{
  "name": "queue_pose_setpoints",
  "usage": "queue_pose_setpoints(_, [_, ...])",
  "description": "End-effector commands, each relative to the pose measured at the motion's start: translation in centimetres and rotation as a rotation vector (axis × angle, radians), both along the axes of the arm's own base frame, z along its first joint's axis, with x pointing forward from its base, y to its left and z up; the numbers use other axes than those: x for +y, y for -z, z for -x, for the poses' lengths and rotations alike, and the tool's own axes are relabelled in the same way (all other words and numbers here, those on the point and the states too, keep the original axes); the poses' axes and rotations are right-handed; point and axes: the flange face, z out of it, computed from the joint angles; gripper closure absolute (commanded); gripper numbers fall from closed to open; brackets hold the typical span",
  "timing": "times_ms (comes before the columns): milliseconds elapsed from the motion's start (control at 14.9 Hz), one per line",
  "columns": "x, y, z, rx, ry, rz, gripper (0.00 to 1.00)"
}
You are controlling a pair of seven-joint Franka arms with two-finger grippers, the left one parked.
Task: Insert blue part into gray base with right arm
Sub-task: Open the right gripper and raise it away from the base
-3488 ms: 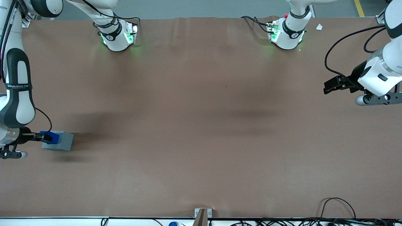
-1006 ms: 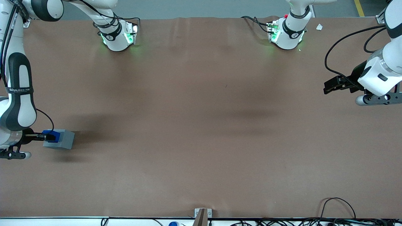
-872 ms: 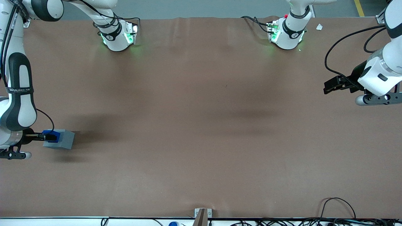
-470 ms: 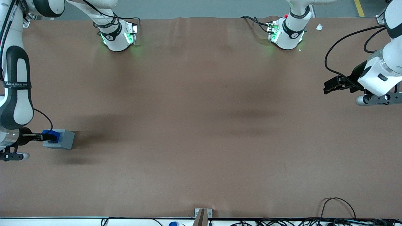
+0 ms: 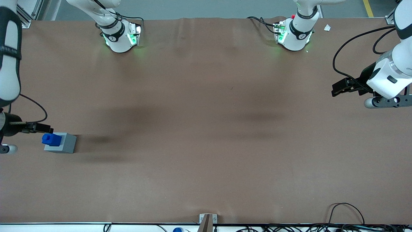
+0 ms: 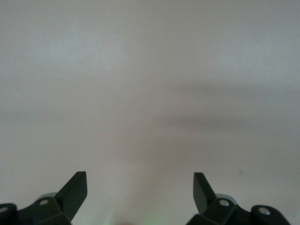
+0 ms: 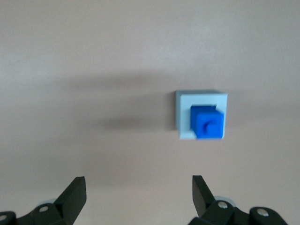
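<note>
Both fingers [image 7: 75, 194] of the gripper [image 7: 138, 197] stand wide apart with nothing between them, as we see in the right wrist view. In the front view we find the gripper [image 5: 43, 128] raised clear of the blocks, a little farther from the front camera than they are, at the working arm's end of the table [image 5: 206, 129].

We count one blue part [image 5: 51, 139] and one gray base [image 5: 61, 143]. The blue part sits in the recess on top of the gray base, its upper portion and single stud standing above the rim. From the wrist camera the blue part [image 7: 209, 123] lies off centre in the gray base [image 7: 201, 115], close against one edge of the recess, with a strip of dark recess showing along one side of it. We count one right arm [image 5: 9, 58] working here, its black and white link reaching along the edge of the table.

Compared with half a second ago, we see that the fingers have let go of the blue part and the gripper has drawn away from it, and the arm has risen. The blue part and gray base have kept their place on the table
</note>
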Motion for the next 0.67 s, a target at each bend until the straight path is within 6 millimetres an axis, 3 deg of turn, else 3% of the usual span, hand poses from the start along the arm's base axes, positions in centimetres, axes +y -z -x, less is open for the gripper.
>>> queue_pose_setpoints(0, [2.4, -4.2, 2.8, 0.000, 0.014, -0.007, 0.00])
queue_pose_setpoints(335, [5.8, -10.7, 8.0, -0.070, -0.012, -0.022, 0.00])
queue_pose_setpoints(604, [7.3, -12.6, 12.6, -0.091, -0.003, -0.019, 0.00])
